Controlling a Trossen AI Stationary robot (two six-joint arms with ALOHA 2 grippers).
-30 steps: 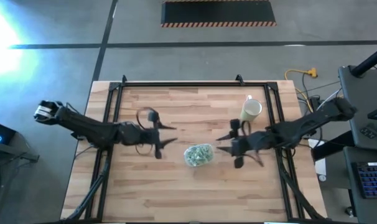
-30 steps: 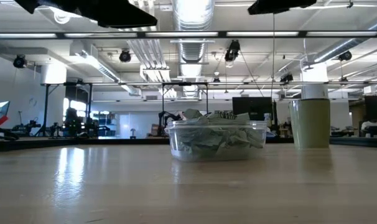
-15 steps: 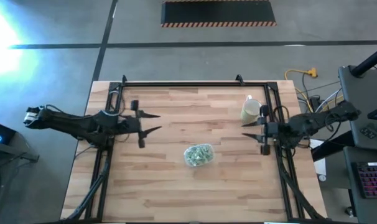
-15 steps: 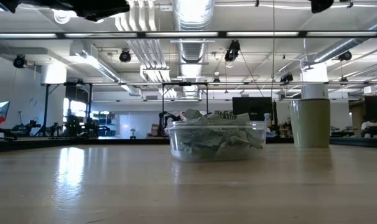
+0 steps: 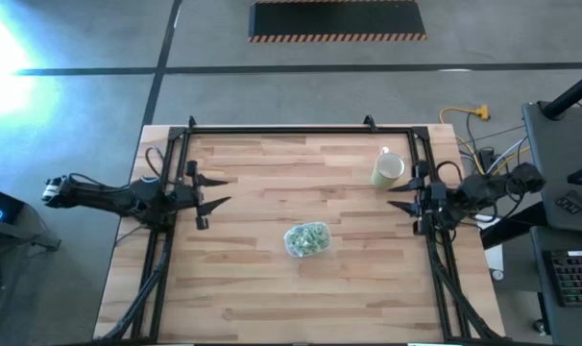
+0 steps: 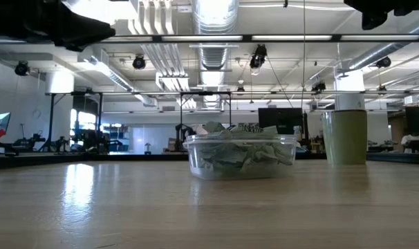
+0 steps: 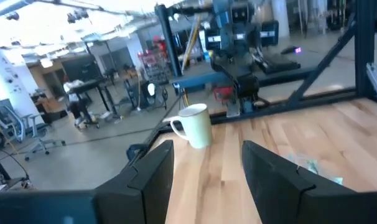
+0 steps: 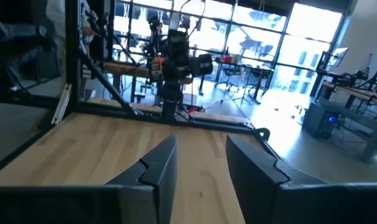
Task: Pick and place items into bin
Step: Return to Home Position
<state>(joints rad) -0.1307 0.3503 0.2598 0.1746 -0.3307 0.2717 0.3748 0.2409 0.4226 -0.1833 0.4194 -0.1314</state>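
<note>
Wood-plank surface (image 5: 262, 288) in a big open workshop, ceiling ducts and lights running across the low view. Over at the left edge, the left gripper (image 5: 216, 190) hangs above the black frame rail (image 5: 171, 163), fingers partly open and nothing between them. Its wrist view shows it plainly: the left gripper (image 7: 207, 177) frames only bare wood. Across the surface, the right gripper (image 5: 399, 197) sits at the right edge, close beside the cream mug (image 5: 388, 170), and it is released and empty too. From its own wrist camera, the right gripper (image 8: 201, 168) shows planks through the gap. Both are well apart from the bin (image 5: 289, 246), which stands between them near the middle of the surface. The items (image 5: 310, 236) are heaped inside, pale green and whitish. In the low view the bin (image 6: 287, 142) is packed, with the items (image 6: 237, 153) crinkled against its clear wall and poking above the rim. The mug (image 6: 345, 137) stands upright to the bin's right, clear of it, and it also shows in the left wrist view (image 7: 193, 124).
</note>
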